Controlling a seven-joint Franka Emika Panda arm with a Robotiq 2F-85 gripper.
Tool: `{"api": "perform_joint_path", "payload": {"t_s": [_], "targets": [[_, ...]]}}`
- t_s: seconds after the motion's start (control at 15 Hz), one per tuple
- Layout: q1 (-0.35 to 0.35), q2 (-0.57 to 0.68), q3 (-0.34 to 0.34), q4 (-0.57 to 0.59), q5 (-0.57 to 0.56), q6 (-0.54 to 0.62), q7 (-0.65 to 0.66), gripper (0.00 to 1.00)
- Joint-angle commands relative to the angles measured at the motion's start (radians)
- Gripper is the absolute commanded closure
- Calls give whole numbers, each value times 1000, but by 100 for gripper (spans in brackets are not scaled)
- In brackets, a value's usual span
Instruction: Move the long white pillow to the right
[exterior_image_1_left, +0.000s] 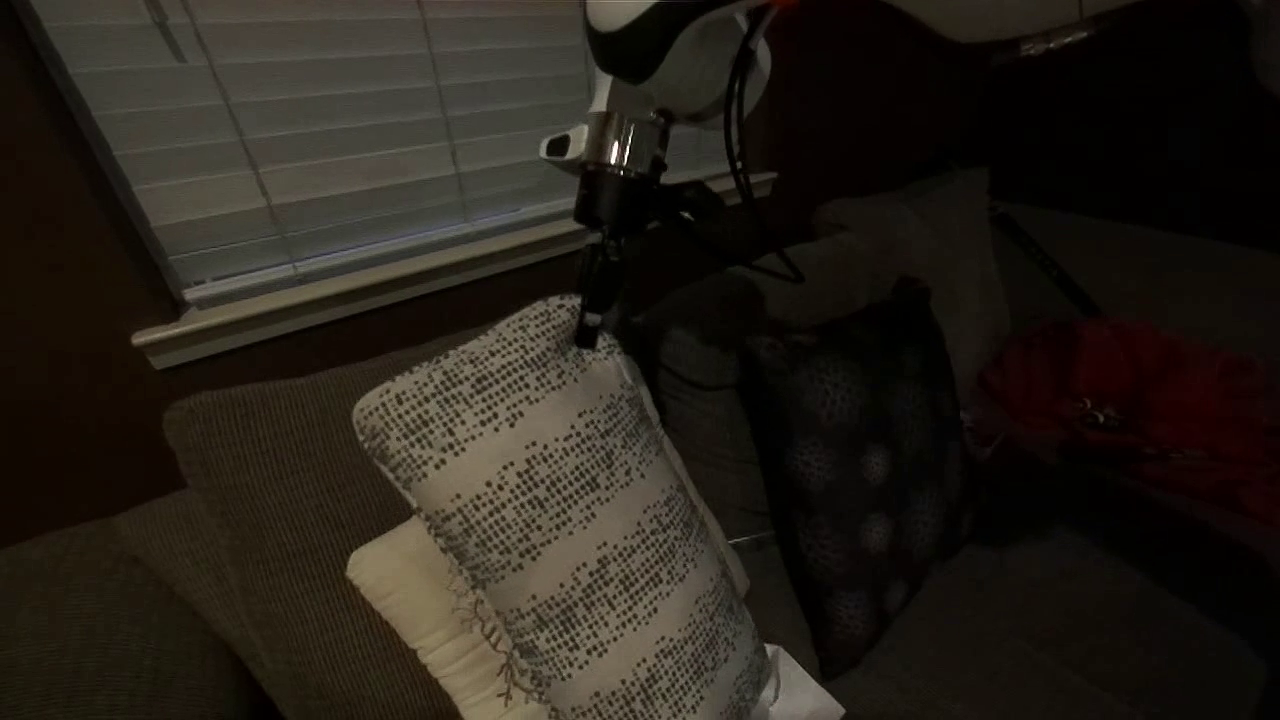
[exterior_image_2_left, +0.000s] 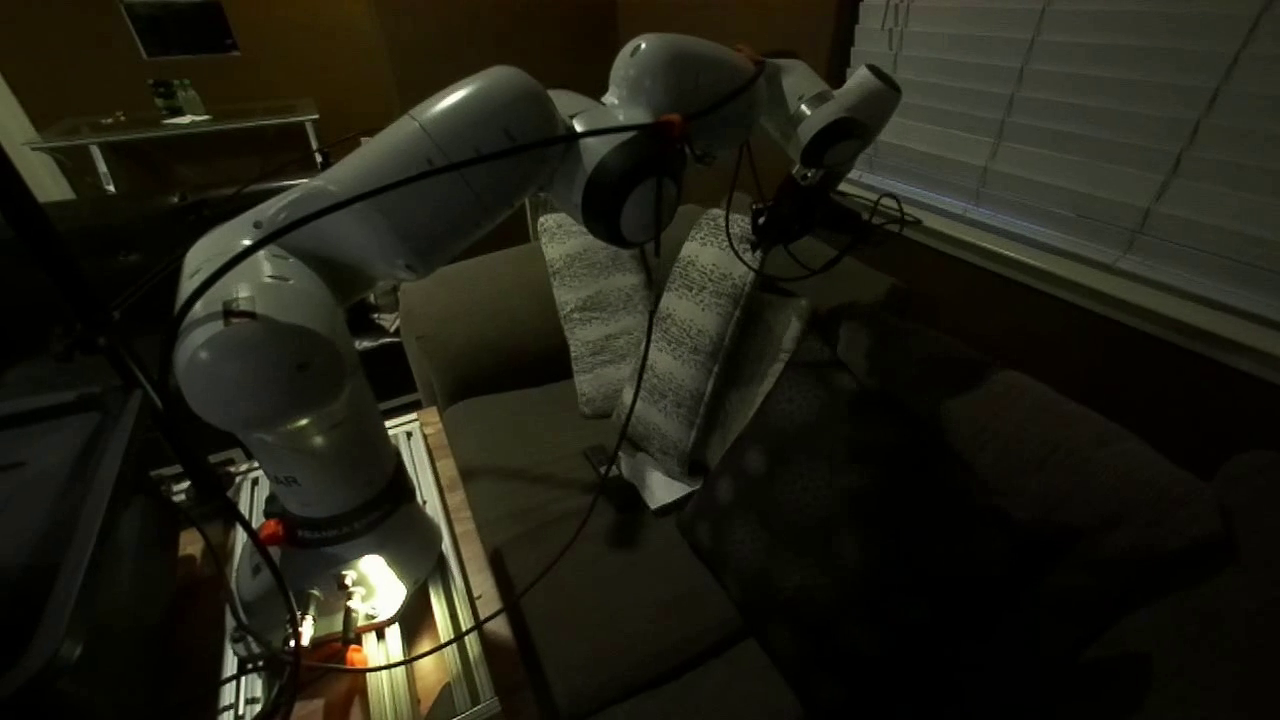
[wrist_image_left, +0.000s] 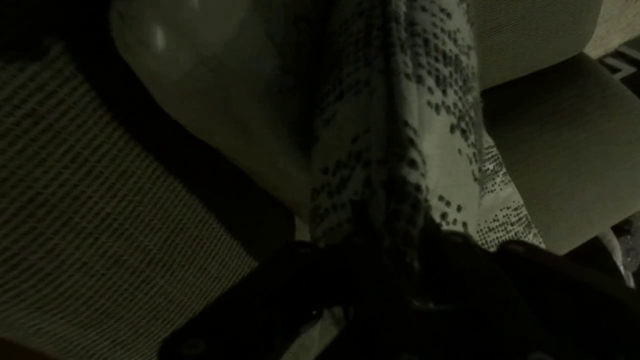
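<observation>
Long white pillow (exterior_image_1_left: 560, 500) tilted over the sofa (exterior_image_2_left: 530, 440), upper edge pinched in the gripper (exterior_image_1_left: 588, 335). Exterior view: cream branch-print pillow (exterior_image_1_left: 415, 590) at its 8 o'clock, mostly covered; dark dotted pillow (exterior_image_1_left: 860, 480) at 3 o'clock. Another speckled pillow (exterior_image_2_left: 600, 310) at 9 o'clock in an exterior view. Long pillow's foot cut off by frame; wrist view murky.

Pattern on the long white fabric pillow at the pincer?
Long white pillow: bands of dark dots on off-white, clearest in an exterior view.

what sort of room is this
Probably a living room in a home: there's a sofa, a dark pillow on it, and blinds at the window.
</observation>
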Motion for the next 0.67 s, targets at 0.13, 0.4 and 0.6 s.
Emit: {"api": "perform_joint_path", "payload": {"t_s": [0.13,0.4,0.6], "targets": [[-178,-124,22,-62,121,16,62,94],[-214,-86,6,-16,119,0,47,78],[-244,-111,12,-37,129,0,48,78]]}}
